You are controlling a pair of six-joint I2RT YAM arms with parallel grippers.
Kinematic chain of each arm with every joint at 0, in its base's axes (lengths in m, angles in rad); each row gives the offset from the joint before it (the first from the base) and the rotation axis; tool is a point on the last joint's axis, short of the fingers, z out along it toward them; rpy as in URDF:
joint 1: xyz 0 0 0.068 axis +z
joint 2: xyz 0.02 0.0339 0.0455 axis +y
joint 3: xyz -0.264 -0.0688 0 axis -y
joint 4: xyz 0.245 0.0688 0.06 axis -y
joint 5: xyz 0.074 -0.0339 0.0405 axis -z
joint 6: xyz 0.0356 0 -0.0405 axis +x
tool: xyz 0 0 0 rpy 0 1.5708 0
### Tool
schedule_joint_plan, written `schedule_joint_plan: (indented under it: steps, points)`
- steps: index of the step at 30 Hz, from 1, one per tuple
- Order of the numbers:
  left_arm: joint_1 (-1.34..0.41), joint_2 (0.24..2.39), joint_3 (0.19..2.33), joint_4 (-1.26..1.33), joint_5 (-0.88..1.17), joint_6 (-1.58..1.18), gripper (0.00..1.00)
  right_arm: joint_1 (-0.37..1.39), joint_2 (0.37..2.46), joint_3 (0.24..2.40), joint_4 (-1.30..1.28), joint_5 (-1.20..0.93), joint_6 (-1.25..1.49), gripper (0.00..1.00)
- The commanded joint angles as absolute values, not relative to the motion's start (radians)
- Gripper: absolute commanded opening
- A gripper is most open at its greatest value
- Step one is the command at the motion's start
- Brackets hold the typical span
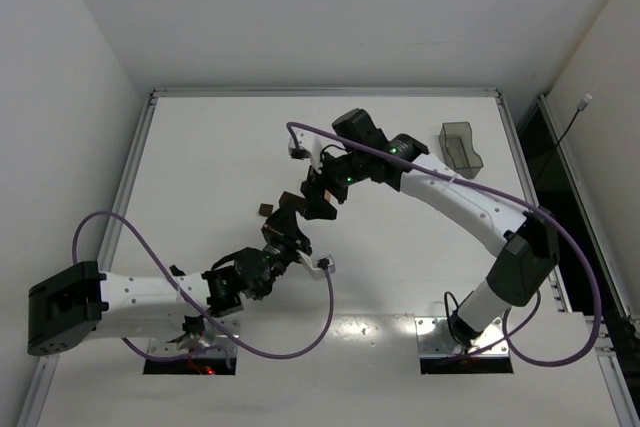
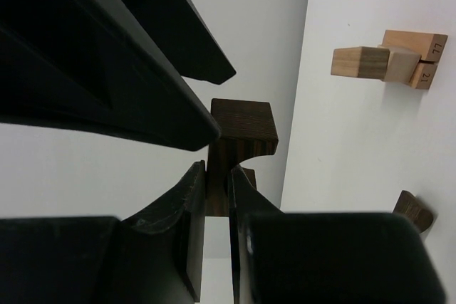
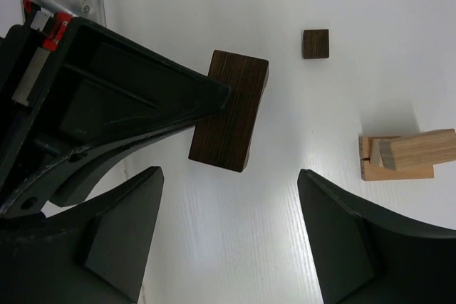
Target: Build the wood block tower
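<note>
My left gripper (image 2: 217, 176) is shut on a dark brown notched block (image 2: 242, 129) and holds it above the table. The same block shows in the right wrist view (image 3: 229, 110), gripped by the left fingers (image 3: 128, 105). My right gripper (image 3: 228, 176) is open and empty, its jaws spread wide just below that block. In the top view the two grippers meet mid-table, the left (image 1: 288, 219) and the right (image 1: 320, 195). A cluster of light tan blocks (image 3: 399, 154) lies on the table to the right, also in the left wrist view (image 2: 388, 58). A small dark cube (image 3: 315, 43) lies apart from them.
A dark translucent plastic bin (image 1: 460, 147) stands at the back right of the white table (image 1: 200, 177). The small dark cube (image 1: 264, 210) sits just left of the grippers. The same dark cube lies near the right edge of the left wrist view.
</note>
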State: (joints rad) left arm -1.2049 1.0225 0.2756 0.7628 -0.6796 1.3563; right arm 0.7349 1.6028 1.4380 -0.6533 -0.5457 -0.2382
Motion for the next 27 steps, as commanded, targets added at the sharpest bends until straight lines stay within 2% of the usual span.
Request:
schedule_joint_plan:
  steps: [1,11,14,18,21,22,24,25,26,27]
  points:
    - [-1.218,1.029,0.33,0.802,-0.67,1.345,0.0,0.739,1.615,1.499,-0.603,-0.56,-0.222,0.73]
    - [-1.218,1.048,0.348,0.802,-0.661,1.327,0.0,0.758,1.646,1.509,-0.594,-0.551,-0.222,0.72]
    - [-1.218,1.048,0.348,0.793,-0.661,1.327,0.0,0.758,1.655,1.509,-0.584,-0.551,-0.222,0.7]
    - [-1.218,1.048,0.357,0.793,-0.661,1.327,0.0,0.758,1.664,1.509,-0.584,-0.551,-0.222,0.6]
    - [-1.218,1.048,0.357,0.793,-0.661,1.318,0.0,0.758,1.664,1.509,-0.584,-0.551,-0.222,0.41]
    - [-1.218,1.048,0.357,0.793,-0.661,1.318,0.0,0.758,1.664,1.509,-0.584,-0.551,-0.222,0.29]
    - [-1.218,1.048,0.357,0.793,-0.661,1.318,0.0,0.758,1.664,1.5,-0.584,-0.551,-0.222,0.18]
    - [-1.218,1.048,0.357,0.793,-0.661,1.318,0.0,0.758,1.664,1.5,-0.584,-0.551,-0.222,0.07]
    - [-1.218,1.048,0.357,0.793,-0.661,1.318,0.0,0.758,1.664,1.5,-0.584,-0.542,-0.222,0.01]
    - [-1.218,1.048,0.357,0.784,-0.661,1.309,0.0,0.758,1.664,1.5,-0.584,-0.541,-0.222,0.0]
